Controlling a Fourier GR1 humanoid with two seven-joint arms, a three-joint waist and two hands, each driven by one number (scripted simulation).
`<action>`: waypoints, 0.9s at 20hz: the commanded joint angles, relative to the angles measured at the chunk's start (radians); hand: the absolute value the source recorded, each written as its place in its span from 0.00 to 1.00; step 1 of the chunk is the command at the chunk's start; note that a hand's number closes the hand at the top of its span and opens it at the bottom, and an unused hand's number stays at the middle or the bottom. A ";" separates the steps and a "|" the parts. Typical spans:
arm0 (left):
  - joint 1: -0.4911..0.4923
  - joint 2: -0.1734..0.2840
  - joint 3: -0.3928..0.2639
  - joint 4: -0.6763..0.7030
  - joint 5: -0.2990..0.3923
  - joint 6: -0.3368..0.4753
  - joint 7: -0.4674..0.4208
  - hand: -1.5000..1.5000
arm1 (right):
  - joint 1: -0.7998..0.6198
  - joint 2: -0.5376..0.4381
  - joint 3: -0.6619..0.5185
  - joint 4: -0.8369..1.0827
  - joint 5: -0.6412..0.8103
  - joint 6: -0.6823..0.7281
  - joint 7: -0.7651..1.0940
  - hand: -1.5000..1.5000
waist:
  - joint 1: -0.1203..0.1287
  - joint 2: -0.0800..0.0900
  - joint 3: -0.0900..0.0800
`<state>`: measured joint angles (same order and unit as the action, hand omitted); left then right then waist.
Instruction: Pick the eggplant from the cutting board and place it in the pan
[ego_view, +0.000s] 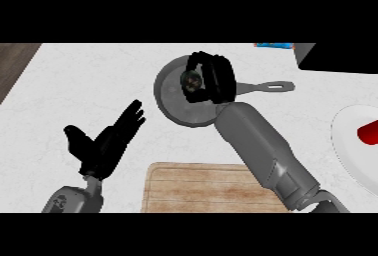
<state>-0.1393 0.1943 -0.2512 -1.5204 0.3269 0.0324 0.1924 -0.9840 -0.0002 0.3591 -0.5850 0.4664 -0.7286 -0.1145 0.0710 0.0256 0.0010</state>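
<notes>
My right hand (209, 75) is curled round the small dark eggplant (193, 80), directly above the round grey metal pan (171, 97); the bare wooden cutting board (214, 187) lies nearer to me. I'd lower it close to the pan's floor before uncurling, so it can't roll; my left hand (111, 140) rests relaxed, fingers straight.

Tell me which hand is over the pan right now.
The right hand, reaching up the view's middle, is over the pan, fingers curled around a dark item, likely the eggplant. The left hand rests open beside the cutting board.
</notes>
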 joint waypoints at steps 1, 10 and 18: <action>-0.030 0.004 0.027 0.051 0.012 -0.030 -0.020 0.50 | -0.044 -0.008 -0.090 0.144 -0.057 -0.010 -0.151 1.00 | 0.001 0.010 0.000; -0.058 -0.006 0.003 0.012 -0.008 -0.011 0.029 0.50 | -0.160 -0.002 -0.085 0.390 -0.030 0.158 -0.035 0.00 | 0.037 0.023 0.001; -0.023 -0.017 -0.004 0.000 -0.004 -0.020 0.004 0.50 | -0.109 -0.006 -0.334 0.273 -0.297 0.274 -0.295 0.00 | 0.021 0.019 0.004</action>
<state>-0.1607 0.1784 -0.2591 -1.5176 0.3160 0.0176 0.1945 -1.1092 -0.0031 0.1318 -0.2850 0.2783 -0.5060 -0.3189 0.1007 0.0450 0.0038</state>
